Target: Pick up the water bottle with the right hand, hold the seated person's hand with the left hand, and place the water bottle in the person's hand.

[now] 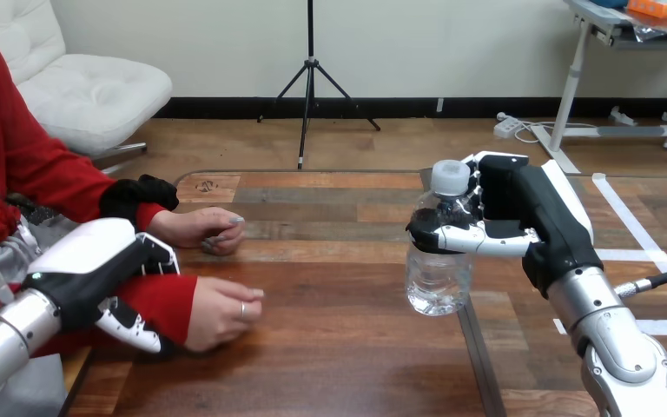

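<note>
At the table's 3 o'clock, the right hand (512, 213) has fingers and thumb wrapped round the upper part of the bottle (437, 282) (upright, cap on). At 8 o'clock, the left hand (104, 269) clasps the person's wrist (169, 300), fingers over and thumb under. The person's nearer hand (221, 313) lies on the table (339, 365), well apart from the bottle.

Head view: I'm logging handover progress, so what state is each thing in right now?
Clear plastic water bottle: upright, white cap on, gripped.
Right hand: shut on the bottle.
Left hand: curled round the person's red-sleeved forearm.
Person's nearer hand: loosely curled, empty, on the wooden table.
Person's farther hand: curled, resting on the table.
</note>
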### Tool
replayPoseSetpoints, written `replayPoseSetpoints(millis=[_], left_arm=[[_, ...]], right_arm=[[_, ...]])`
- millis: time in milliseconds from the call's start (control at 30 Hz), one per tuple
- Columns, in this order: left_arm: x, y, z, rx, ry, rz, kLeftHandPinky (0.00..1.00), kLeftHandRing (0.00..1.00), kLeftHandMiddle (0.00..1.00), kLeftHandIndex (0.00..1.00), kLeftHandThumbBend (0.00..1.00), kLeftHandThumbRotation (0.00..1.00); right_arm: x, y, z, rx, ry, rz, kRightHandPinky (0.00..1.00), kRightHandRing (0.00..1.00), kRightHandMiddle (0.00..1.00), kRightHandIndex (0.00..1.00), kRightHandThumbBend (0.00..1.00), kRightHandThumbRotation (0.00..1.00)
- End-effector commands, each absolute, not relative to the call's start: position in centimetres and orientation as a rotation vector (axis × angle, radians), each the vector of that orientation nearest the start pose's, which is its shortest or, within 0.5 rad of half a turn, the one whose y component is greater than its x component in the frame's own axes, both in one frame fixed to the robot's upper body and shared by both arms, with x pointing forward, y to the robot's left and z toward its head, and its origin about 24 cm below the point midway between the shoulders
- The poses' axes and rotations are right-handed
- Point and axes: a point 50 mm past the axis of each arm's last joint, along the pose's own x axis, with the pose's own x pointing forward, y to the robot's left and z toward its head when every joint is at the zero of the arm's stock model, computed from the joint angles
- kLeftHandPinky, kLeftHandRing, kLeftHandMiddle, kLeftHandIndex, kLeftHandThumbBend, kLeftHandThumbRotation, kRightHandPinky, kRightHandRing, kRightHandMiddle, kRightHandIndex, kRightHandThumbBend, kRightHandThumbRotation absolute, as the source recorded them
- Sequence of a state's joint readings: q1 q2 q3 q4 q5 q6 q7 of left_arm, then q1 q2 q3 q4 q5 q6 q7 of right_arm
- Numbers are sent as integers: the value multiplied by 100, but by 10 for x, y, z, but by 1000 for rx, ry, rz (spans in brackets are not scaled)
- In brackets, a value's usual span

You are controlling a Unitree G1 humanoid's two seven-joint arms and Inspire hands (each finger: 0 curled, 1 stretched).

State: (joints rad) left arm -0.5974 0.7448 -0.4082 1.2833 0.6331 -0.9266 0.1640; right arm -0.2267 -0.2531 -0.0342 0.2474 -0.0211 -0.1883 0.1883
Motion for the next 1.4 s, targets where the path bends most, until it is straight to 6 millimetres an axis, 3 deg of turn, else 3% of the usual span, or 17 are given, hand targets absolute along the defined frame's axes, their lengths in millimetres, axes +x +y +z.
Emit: replayPoseSetpoints(millis=[0, 1367], left_arm=[[312, 268, 62, 1187, -218, -448, 35, 38, 44, 45, 85, 0], [307, 262, 65, 1100, -284, -458, 30, 34, 41, 43, 86, 0]], right_arm=[[311, -178, 105, -269, -297, 195, 23, 28, 39, 42, 88, 0], [317, -173, 104, -268, -296, 223, 23, 29, 40, 42, 88, 0]])
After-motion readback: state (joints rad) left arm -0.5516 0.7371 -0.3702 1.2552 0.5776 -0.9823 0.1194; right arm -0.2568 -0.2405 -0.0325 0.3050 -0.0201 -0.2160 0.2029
